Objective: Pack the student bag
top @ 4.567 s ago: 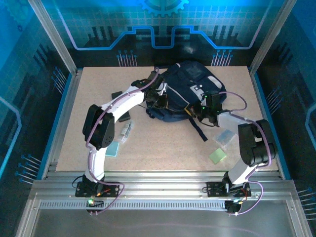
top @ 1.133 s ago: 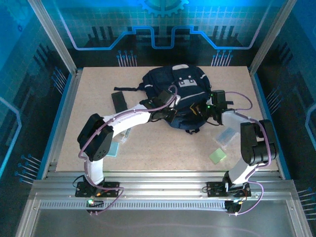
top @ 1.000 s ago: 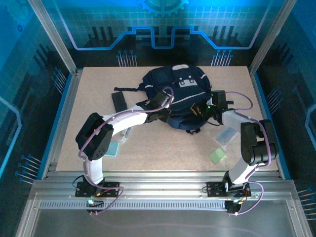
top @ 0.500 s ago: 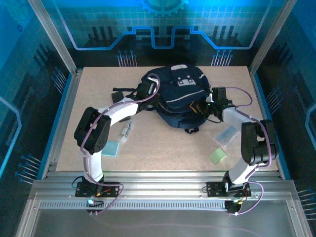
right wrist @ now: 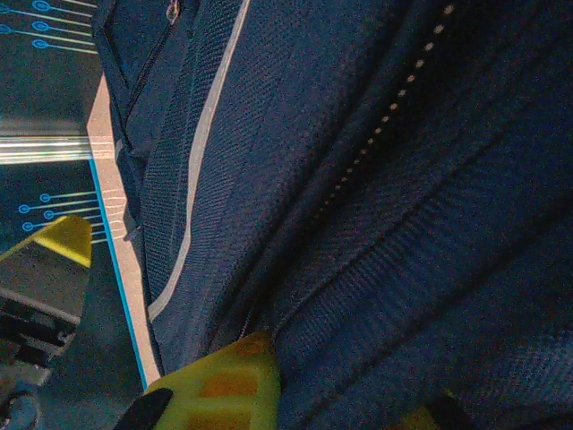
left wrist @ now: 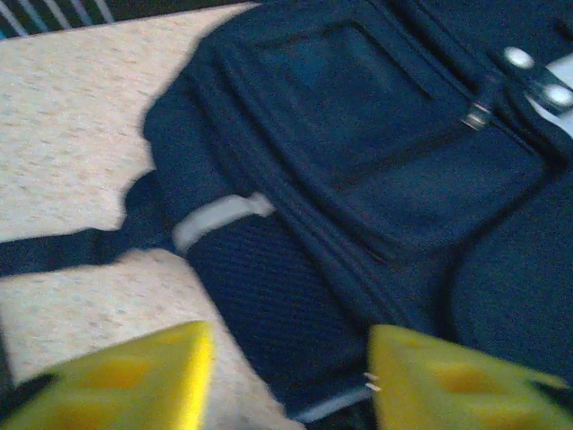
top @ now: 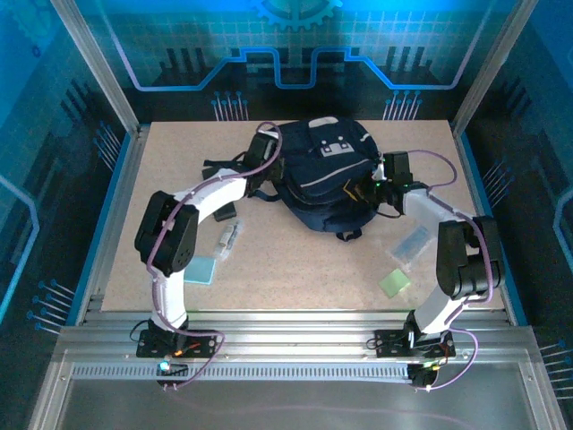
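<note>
While left end effector (left wrist: 291, 381) gapes, student bag (left wrist: 376, 170) lies just ahead.

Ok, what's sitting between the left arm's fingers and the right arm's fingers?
The student bag: in the top view it spans the stretch between the left fingers, at its left side, and the right fingers, against its right side.

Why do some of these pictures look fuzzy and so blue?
Top view: sharp, with blue light glowing on the back walls. Left wrist view: smeared, the student bag and the yellow fingers blurred. Right wrist view: bag's weave crisp, close up, dim.
</note>
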Robot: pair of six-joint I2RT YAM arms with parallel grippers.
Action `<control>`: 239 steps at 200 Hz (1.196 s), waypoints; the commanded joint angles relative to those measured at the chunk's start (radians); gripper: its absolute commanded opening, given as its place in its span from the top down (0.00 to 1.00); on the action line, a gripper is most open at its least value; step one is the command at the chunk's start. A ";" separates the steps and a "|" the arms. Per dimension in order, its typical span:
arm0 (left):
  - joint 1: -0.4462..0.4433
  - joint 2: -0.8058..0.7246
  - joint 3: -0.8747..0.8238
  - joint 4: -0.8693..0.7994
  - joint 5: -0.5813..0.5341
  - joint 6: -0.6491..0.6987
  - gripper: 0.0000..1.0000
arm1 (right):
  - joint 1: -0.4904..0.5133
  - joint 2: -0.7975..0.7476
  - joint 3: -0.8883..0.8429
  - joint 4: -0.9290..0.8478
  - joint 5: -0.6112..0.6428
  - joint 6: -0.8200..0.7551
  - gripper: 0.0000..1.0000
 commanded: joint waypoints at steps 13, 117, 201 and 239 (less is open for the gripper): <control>0.025 -0.038 0.047 -0.102 -0.029 -0.057 0.11 | 0.017 -0.004 0.089 -0.082 -0.025 -0.068 0.54; 0.015 -0.226 -0.083 -0.052 0.434 -0.237 0.01 | -0.199 -0.271 0.079 -0.660 0.650 -0.406 0.00; -0.002 -0.178 -0.110 0.052 0.583 -0.259 0.01 | -0.394 -0.058 0.021 -0.523 0.566 -0.356 0.00; -0.002 -0.190 -0.144 0.061 0.572 -0.285 0.01 | -0.404 0.078 0.079 -0.543 0.588 -0.361 0.00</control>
